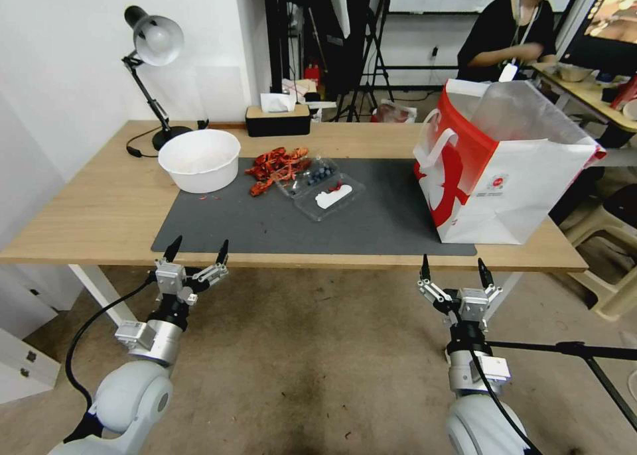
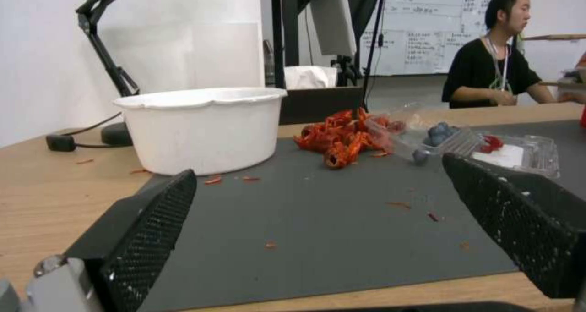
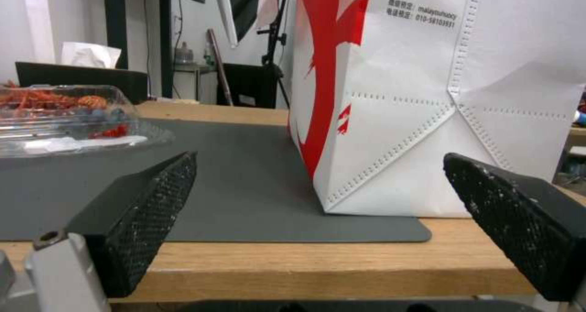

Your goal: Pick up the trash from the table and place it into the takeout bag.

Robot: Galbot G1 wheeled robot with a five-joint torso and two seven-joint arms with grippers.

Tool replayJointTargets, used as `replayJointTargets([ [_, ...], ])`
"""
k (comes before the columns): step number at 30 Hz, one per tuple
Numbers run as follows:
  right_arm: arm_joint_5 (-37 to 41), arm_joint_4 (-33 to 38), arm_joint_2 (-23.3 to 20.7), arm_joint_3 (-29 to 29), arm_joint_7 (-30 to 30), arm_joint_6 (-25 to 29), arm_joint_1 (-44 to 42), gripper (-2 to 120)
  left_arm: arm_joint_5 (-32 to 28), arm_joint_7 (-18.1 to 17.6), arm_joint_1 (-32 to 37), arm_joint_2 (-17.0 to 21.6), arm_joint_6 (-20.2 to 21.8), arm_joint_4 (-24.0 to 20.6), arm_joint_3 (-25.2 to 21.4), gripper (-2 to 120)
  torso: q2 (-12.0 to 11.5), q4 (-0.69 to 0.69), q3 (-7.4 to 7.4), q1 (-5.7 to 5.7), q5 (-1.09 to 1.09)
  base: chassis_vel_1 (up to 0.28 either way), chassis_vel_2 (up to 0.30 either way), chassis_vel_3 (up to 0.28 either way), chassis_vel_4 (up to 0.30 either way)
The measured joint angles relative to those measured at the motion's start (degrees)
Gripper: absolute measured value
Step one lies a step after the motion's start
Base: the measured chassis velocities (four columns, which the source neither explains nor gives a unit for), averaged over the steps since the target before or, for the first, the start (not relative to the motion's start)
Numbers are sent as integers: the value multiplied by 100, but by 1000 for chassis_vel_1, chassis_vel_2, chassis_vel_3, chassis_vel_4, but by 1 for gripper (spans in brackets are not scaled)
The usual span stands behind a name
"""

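On the dark grey mat (image 1: 371,223) of the light-wood table (image 1: 99,203) lies the trash: a pile of red shells (image 1: 275,166) (image 2: 339,138), an opened clear plastic box (image 1: 322,186) (image 2: 488,142) (image 3: 67,124) holding blueberries and a white scrap, and a white bowl (image 1: 199,160) (image 2: 201,128). The takeout bag (image 1: 511,176) (image 3: 427,96) stands open and upright at the mat's right end. My left gripper (image 1: 199,246) (image 2: 317,174) hangs open just off the table's front edge, facing the bowl. My right gripper (image 1: 453,266) (image 3: 317,158) is open too, in front of the bag's corner.
A desk lamp (image 1: 156,44) and a black tissue box (image 1: 277,117) stand along the table's back edge. Small red crumbs (image 2: 400,205) dot the mat. A beige stool (image 1: 610,243) sits to the right of the table. A person sits at another desk behind.
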Motion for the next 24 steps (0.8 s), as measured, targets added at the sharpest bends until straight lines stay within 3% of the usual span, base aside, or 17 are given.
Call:
replayJointTargets([
  [24,0,0,0,0,0,-1,0,100,0,0,0,0,5,0,1,100,0,0,0,0,0,0,0,0,0],
])
